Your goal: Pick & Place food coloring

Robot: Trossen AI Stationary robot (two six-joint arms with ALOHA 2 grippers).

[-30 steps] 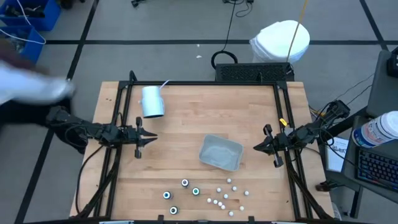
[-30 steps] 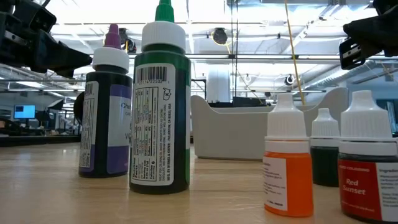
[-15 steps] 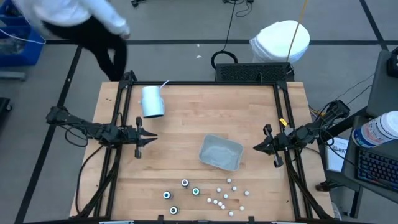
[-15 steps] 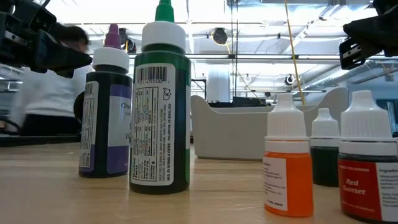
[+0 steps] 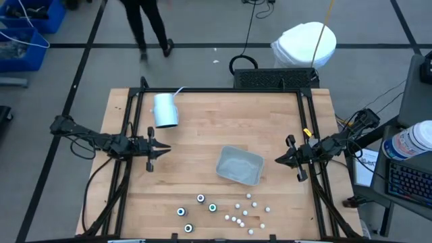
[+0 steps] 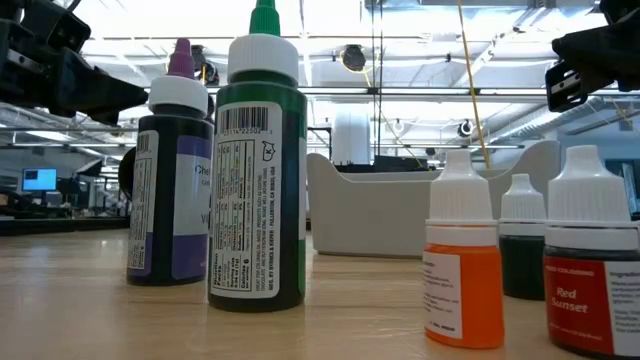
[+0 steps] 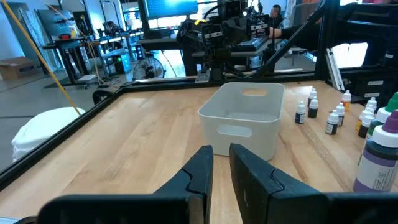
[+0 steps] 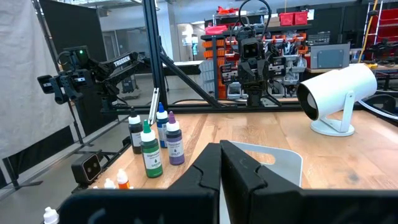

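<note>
— Looking at the left gripper [image 5: 164, 149], what do you see?
— It hangs at the table's [image 5: 202, 121] left side, fingers nearly together with a thin gap, holding nothing. The tray [image 5: 239, 165] sits ahead of its tips.
— And the right gripper [image 5: 278, 160]?
— Pressed fully together, empty, just off the tray's other side.
— Where are the food coloring bottles [image 5: 212, 208]?
— Standing on the table's front edge, between the two grippers and well apart from both; four big ones [image 8: 153, 142] nearer the left gripper, the small white-capped ones [image 7: 333, 116] nearer the right.
</note>
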